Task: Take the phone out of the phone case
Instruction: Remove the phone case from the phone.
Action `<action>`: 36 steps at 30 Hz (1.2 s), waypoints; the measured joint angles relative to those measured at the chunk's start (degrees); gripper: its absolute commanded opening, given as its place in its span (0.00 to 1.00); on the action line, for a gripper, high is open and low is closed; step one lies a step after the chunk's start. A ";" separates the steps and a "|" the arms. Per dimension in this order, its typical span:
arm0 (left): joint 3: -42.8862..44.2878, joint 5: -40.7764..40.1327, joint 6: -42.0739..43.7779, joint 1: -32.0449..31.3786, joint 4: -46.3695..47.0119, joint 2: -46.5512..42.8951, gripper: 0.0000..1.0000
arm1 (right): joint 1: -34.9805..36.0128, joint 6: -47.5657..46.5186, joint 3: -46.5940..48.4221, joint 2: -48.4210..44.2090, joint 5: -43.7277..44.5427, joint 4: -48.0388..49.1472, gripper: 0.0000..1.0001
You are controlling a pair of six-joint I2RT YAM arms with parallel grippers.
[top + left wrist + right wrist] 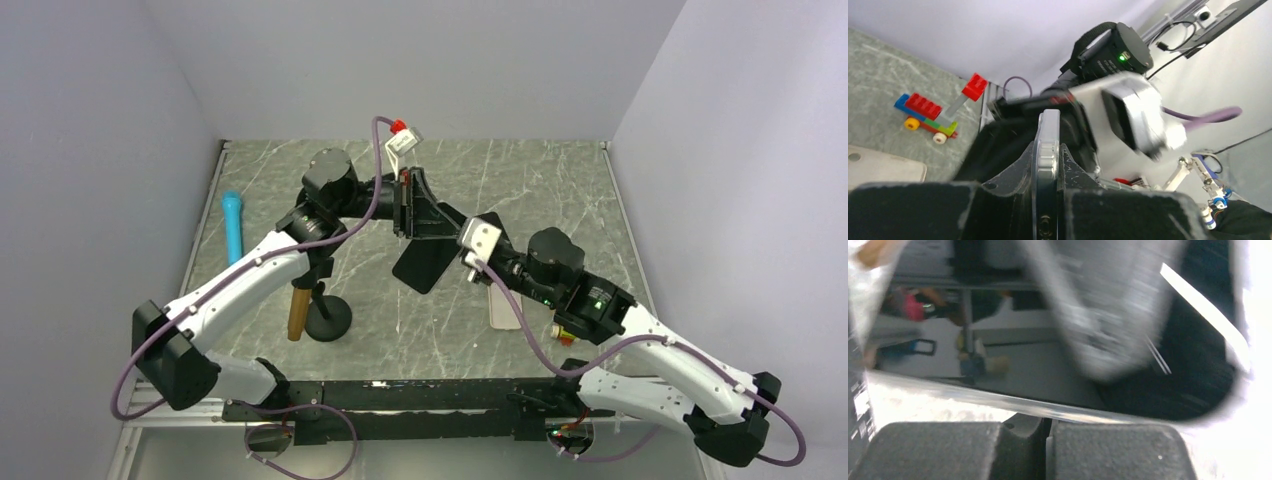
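My left gripper point(403, 205) is over the middle of the table, shut on the black phone point(425, 212) and holding it flat, its broad face up. In the left wrist view the phone's silver rim point(1048, 130) sits pinched between the jaws of the left gripper point(1048, 150). My right gripper point(462, 252) meets it from the right, shut on nothing. The right wrist view shows a glossy dark face with a silver rim point(1048, 375) just above the right gripper point(1048, 420).
A pale flat rectangle point(503, 305) lies on the table under the right arm, also in the left wrist view point(883, 167). A brick toy car point(930, 117) is near it. A blue cylinder point(232, 225) lies at the left. A black stand point(328, 318) with a wooden handle point(296, 312) stands front left.
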 measured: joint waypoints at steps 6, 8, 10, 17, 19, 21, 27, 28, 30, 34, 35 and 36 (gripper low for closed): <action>-6.01 -3.30 4.35 2.51 -6.62 -9.16 0.00 | -2.97 17.73 -14.19 -5.51 16.15 15.47 0.52; -10.58 -5.68 3.61 5.40 -4.79 -13.44 0.00 | -3.61 24.70 -16.65 -6.38 17.97 15.63 0.73; -15.21 -10.38 2.58 8.04 -1.73 -17.64 0.00 | -4.24 32.59 -18.40 -6.38 18.01 16.24 0.90; -26.97 -24.37 -3.28 8.87 12.79 -23.80 0.00 | -4.57 55.17 -26.91 -5.14 6.80 32.20 0.98; -28.85 -27.06 -5.53 8.87 17.70 -23.56 0.00 | -4.50 61.18 -30.10 -3.74 2.05 40.98 0.95; -29.97 -28.94 -7.96 8.94 22.25 -22.86 0.00 | -4.09 65.48 -31.36 -1.11 -1.68 49.11 0.90; -30.25 -31.45 -13.68 8.94 33.29 -20.46 0.00 | -0.98 72.15 -31.32 4.83 -6.54 68.89 0.77; -30.29 -31.71 -14.32 8.94 34.71 -20.31 0.00 | -0.74 72.63 -31.26 5.38 -6.99 71.08 0.76; -30.53 -32.41 -15.21 8.94 36.70 -20.28 0.00 | -0.42 73.42 -31.23 6.38 -7.89 74.75 0.75; -30.69 -33.55 -16.04 8.94 38.97 -20.28 0.00 | 0.28 73.85 -31.21 7.54 -8.59 78.55 0.74; -30.73 -34.10 -16.48 8.94 39.60 -20.28 0.00 | 0.52 73.81 -31.10 7.74 -8.79 79.06 0.74; -30.73 -34.38 -16.85 8.94 40.02 -20.26 0.00 | 0.83 73.70 -30.80 7.98 -9.05 79.38 0.72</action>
